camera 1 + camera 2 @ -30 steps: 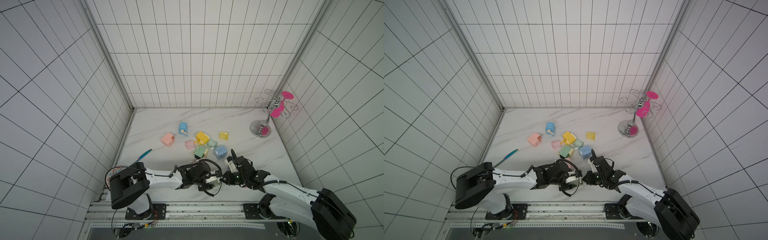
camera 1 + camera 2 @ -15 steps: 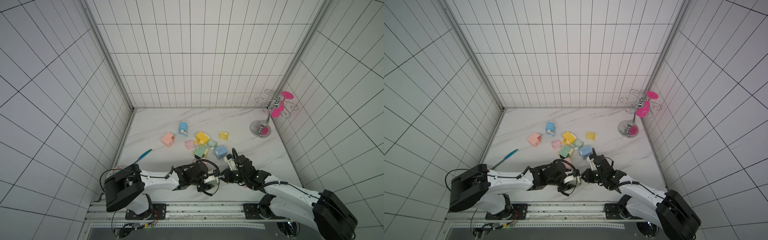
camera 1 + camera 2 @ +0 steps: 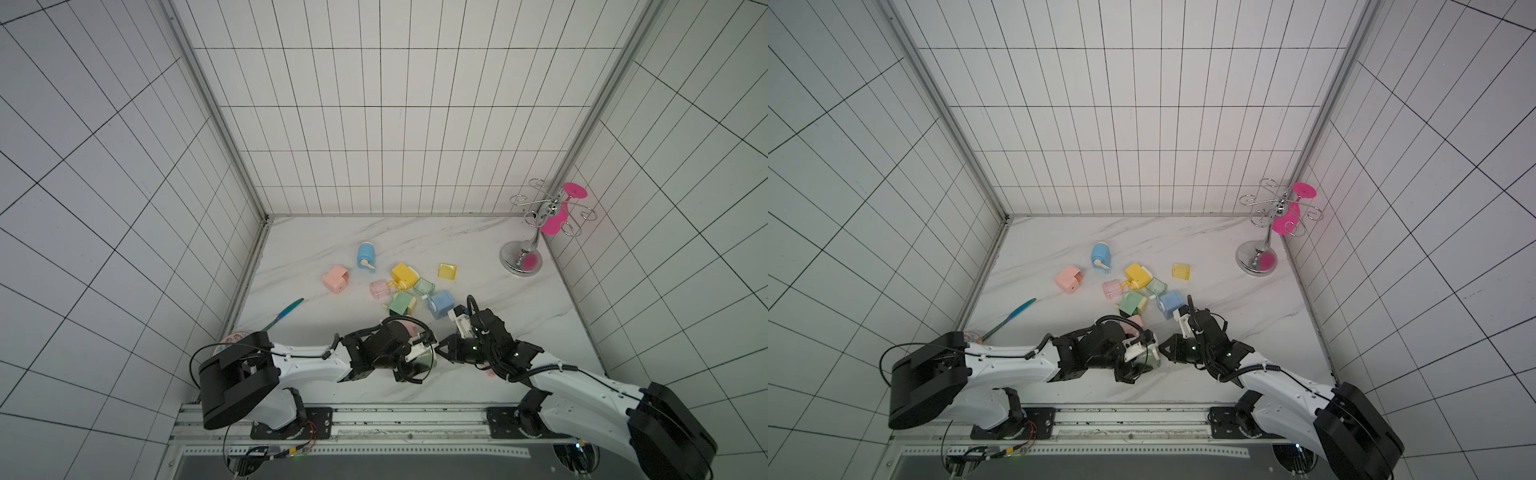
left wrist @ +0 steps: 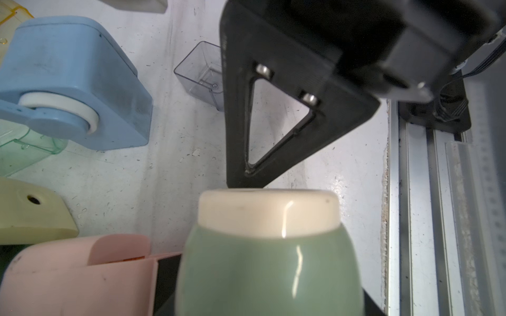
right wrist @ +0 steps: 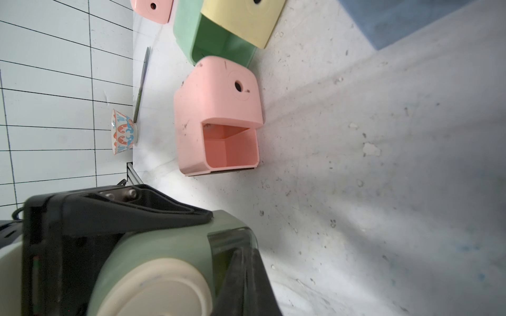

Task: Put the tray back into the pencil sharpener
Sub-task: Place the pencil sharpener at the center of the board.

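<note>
Tray (image 5: 232, 243) shows dark in the slot of the green pencil sharpener (image 5: 164, 240), near the table's (image 3: 540, 332) front edge. We see the left gripper (image 3: 417, 357) clamped on the sharpener, while the right gripper (image 3: 444, 354), jaws together, has closed in against it — seating looks nearly done.

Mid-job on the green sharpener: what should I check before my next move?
1. Hold: left gripper clamped on green sharpener: ok.
2. Push: right gripper shut, fingers at the tray: ok.
3. The tray sits in the slot: ok.
4. The tray is fully flush: cannot tell.
5. Clearance between pink sharpener and the left gripper: cannot tell.
</note>
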You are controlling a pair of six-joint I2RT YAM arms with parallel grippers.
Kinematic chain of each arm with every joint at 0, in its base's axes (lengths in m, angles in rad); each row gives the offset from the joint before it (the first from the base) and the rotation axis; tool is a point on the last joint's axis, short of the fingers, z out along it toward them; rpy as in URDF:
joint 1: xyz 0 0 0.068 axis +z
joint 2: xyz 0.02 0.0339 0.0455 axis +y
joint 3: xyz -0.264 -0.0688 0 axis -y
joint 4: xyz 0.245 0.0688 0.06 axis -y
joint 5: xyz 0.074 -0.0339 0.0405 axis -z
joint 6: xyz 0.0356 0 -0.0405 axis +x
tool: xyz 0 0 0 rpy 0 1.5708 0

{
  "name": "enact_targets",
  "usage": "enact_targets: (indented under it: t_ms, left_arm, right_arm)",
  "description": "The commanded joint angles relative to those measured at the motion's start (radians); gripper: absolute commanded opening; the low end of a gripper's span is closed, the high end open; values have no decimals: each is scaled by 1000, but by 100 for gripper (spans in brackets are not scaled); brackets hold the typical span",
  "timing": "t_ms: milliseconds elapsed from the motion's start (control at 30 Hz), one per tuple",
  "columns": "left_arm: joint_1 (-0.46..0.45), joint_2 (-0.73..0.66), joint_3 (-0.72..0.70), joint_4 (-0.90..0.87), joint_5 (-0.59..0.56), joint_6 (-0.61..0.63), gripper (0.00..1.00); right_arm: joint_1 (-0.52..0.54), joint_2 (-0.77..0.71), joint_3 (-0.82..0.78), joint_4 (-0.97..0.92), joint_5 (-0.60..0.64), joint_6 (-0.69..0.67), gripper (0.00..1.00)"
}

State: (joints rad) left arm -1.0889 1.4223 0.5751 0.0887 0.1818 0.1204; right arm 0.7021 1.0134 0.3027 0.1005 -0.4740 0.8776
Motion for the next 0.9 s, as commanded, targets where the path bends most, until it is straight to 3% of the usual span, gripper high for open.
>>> enact_targets:
  t_ms: [0, 67, 267, 467, 633, 867]
  left_arm:
    - [6, -24, 25, 230, 23, -26, 0]
    - [13, -37, 24, 220, 17, -39, 0]
    - [24, -138, 22, 97, -40, -115, 0]
    - [50, -274, 65, -103, -242, -271, 0]
    - [192, -343, 139, -278, -409, -446, 0]
    - [444, -279, 291, -461, -427, -524, 0]
  right_arm:
    - [17, -17, -26, 52, -102, 26, 9]
    - [11, -61, -13, -20, -51, 1, 11]
    - [2, -359, 74, -408, 258, -98, 18]
    - [-3, -600, 94, -577, 478, -106, 16]
    - [-3, -623, 94, -597, 547, -103, 15]
    - [-3, -545, 116, -595, 548, -133, 16]
